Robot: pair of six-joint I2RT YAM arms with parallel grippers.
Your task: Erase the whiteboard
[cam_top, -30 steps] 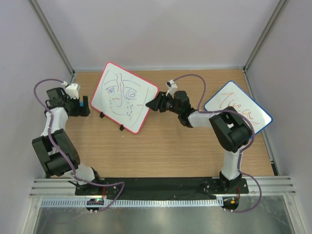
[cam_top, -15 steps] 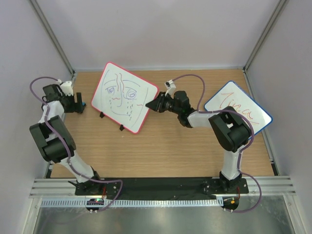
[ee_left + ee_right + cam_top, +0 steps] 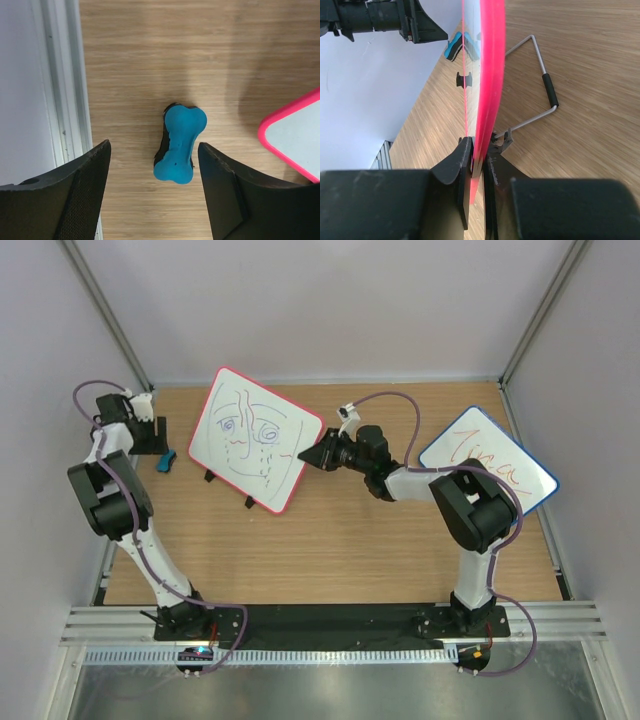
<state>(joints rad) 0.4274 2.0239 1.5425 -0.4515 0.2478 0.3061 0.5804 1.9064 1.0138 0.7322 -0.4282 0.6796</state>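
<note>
The left arm (image 3: 105, 502) and the right arm (image 3: 478, 510) share one build: white links between bulky black joints, on black bases (image 3: 470, 620). A purple cable (image 3: 395, 395) loops loosely along each. The fingers (image 3: 75, 195) are matte black, wedge-shaped.

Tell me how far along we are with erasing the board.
Done: the right gripper is shut on the pink edge of the whiteboard, bracing it. In hand: the left gripper hangs open over the blue eraser, which lies on the table, not yet gripped. Left: all the wiping; the purple and red face drawing is fully there.
</note>
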